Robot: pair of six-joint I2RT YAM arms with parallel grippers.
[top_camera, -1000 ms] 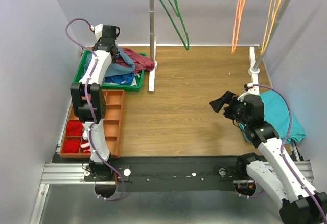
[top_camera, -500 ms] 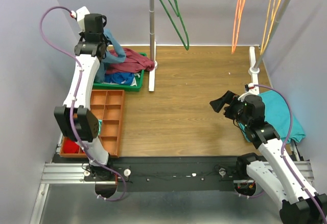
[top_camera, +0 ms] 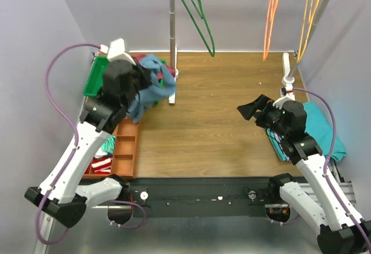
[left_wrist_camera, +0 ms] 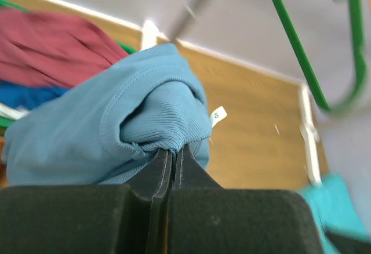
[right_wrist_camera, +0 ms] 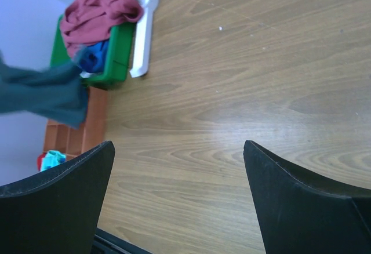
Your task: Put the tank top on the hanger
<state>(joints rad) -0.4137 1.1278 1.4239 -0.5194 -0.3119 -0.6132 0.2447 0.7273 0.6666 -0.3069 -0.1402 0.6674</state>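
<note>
My left gripper (top_camera: 141, 80) is shut on the slate-blue tank top (top_camera: 152, 86) and holds it bunched in the air over the right end of the green bin. In the left wrist view the jaws (left_wrist_camera: 173, 152) pinch a ribbed fold of the tank top (left_wrist_camera: 116, 126), a small white tag hanging from it. The dark-green hanger (top_camera: 197, 11) hangs on the rack at the back, also in the left wrist view (left_wrist_camera: 301, 51). My right gripper (top_camera: 249, 110) is open and empty above the wooden table, right of centre; its wrist view (right_wrist_camera: 178, 167) shows the tank top (right_wrist_camera: 49, 94) at far left.
A green bin (top_camera: 97, 80) at back left holds a maroon garment (right_wrist_camera: 95, 13) and blue cloth. An orange compartment tray (top_camera: 124, 144) lies in front of it. A white rack pole (top_camera: 171, 28) stands behind. Orange (top_camera: 270, 16) and yellow (top_camera: 308, 16) hangers hang at back right. Teal cloth (top_camera: 324, 132) lies right.
My left arm has swung up and to the right, lifting the tank top out of the bin toward the rack pole. My right arm has shifted slightly.
</note>
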